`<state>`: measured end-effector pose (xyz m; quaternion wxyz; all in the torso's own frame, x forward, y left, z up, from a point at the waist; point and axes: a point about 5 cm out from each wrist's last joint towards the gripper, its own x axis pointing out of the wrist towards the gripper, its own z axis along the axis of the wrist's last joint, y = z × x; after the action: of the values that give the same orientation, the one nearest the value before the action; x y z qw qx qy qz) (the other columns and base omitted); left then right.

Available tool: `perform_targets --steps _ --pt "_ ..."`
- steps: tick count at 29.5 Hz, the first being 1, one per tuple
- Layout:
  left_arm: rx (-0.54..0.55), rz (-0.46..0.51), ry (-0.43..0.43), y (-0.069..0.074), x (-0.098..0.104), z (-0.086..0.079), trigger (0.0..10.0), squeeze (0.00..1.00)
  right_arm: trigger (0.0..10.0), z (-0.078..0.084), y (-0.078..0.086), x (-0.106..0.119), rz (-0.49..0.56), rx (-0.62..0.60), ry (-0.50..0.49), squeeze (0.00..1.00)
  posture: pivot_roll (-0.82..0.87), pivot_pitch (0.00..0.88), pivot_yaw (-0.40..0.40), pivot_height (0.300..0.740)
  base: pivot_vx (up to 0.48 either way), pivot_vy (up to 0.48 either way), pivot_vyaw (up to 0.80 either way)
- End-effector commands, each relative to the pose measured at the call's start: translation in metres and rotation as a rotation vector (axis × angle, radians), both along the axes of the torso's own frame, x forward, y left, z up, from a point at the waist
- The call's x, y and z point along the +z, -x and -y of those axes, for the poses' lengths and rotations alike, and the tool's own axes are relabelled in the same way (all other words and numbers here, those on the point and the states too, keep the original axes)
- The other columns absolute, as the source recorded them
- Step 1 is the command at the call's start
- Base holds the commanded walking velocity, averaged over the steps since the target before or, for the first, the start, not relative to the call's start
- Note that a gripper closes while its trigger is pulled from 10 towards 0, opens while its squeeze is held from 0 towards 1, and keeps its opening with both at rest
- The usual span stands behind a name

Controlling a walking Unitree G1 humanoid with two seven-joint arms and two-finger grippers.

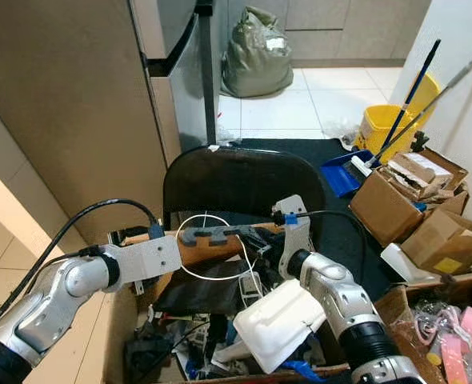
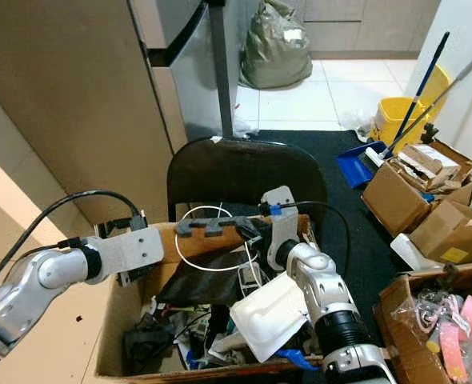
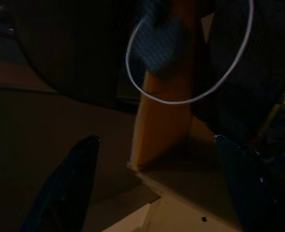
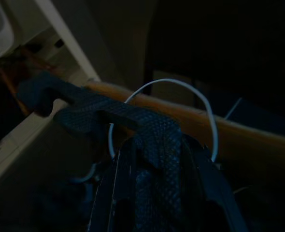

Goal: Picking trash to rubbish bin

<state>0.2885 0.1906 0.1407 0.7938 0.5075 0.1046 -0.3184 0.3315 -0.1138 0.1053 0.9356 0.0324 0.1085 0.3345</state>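
Observation:
A dark grey notched foam strip (image 1: 210, 234) hangs over the far wall of an open cardboard box (image 1: 214, 251) packed with trash. My right gripper (image 1: 257, 237) is shut on one end of the strip (image 4: 108, 113), and its fingers (image 4: 121, 188) press against both sides of it. A thin white wire loop (image 1: 190, 270) hangs at the same spot. My left gripper (image 3: 156, 141) is open with nothing between its fingers (image 3: 72, 186). It hovers at the box's left side, facing the loop (image 3: 181, 100) and the box wall. A white foam container (image 1: 276, 322) lies in the box under my right forearm.
A black chair (image 1: 240, 182) stands right behind the box. A tall cabinet (image 1: 68, 104) is at the left. Cardboard boxes (image 1: 404, 204), a blue dustpan (image 1: 342, 173) and a yellow mop bucket (image 1: 382, 124) crowd the right. A full grey-green bag (image 1: 257, 53) sits on the tiled floor beyond.

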Motion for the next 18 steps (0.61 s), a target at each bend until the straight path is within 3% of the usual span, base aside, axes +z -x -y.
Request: perform_targets --steps 1,4,15,18 --pt "-0.008 0.068 0.009 -0.003 0.003 0.000 10.0 0.00 10.0 -0.006 0.008 -0.005 -0.026 0.065 -0.004 0.00 0.06 0.122 0.067 0.740 0.000 0.000 0.00" --pt "-0.025 0.119 0.057 -0.006 0.006 0.004 10.0 0.00 10.0 -0.013 0.013 -0.006 -0.033 0.124 -0.004 0.00 0.06 0.123 0.067 0.740 0.000 0.000 0.00" --pt "-0.031 0.095 0.090 -0.005 -0.010 0.005 10.0 0.00 10.0 -0.030 0.021 0.000 -0.059 0.221 -0.083 0.00 0.06 0.128 0.067 0.740 0.000 0.000 0.00" --pt "-0.016 0.090 0.195 -0.006 -0.006 0.011 10.0 0.00 10.0 -0.033 0.019 0.003 -0.054 0.209 -0.096 0.00 0.06 0.128 0.064 0.740 0.000 0.000 0.00"
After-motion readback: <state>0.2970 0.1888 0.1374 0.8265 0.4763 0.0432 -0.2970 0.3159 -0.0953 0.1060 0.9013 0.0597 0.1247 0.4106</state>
